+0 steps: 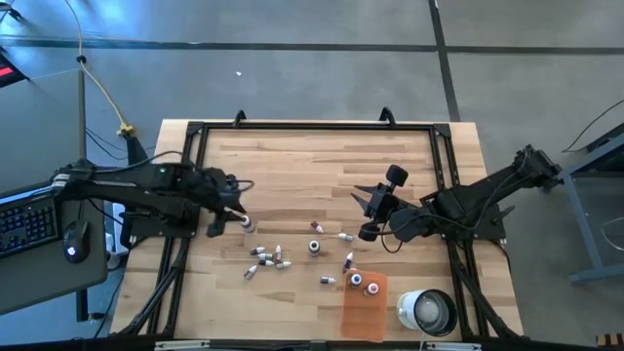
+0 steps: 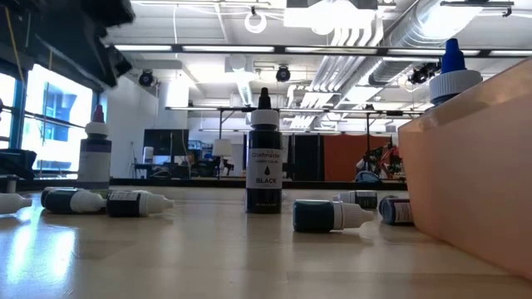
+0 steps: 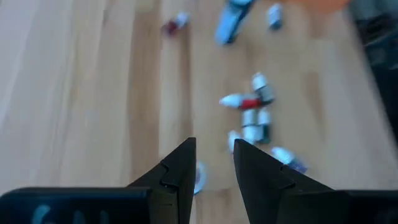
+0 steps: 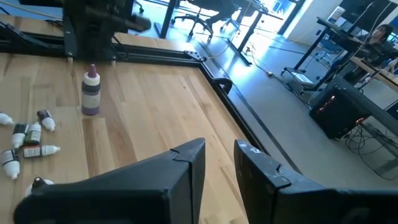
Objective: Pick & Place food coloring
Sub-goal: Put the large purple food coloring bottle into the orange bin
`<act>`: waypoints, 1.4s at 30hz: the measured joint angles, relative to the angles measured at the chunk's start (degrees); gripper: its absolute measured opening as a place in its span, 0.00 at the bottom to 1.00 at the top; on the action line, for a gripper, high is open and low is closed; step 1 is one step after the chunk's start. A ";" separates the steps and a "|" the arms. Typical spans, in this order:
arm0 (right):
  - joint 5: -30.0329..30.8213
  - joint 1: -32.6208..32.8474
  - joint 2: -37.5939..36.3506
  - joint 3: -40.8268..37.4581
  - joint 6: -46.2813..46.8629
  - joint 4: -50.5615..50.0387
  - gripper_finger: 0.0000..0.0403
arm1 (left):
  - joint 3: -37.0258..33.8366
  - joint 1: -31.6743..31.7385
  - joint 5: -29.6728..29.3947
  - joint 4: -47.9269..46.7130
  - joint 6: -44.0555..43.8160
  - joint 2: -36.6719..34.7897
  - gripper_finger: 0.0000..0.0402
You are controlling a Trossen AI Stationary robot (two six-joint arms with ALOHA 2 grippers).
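Two food coloring bottles (image 1: 364,282) stand in orange tray (image 1: 363,310)

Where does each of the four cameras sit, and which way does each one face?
High view: overhead, straight down on table; both arms show.
Low view: table height, level past black bottle into the room; dark arm part at upper left.
Left wrist view: down past left gripper at lying bottles.
Right wrist view: across table past right gripper.
Shared: upright purple bottle, also in low view.
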 joint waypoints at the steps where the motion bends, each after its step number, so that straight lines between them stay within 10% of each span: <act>1: 0.00 0.00 0.00 0.00 0.06 -0.02 0.19 | -0.62 0.00 -0.21 -0.35 -0.35 0.89 0.27; 42: 0.15 0.00 0.00 0.00 -0.04 -0.03 0.19 | 2.19 -0.02 -1.18 -3.36 -0.52 8.78 0.27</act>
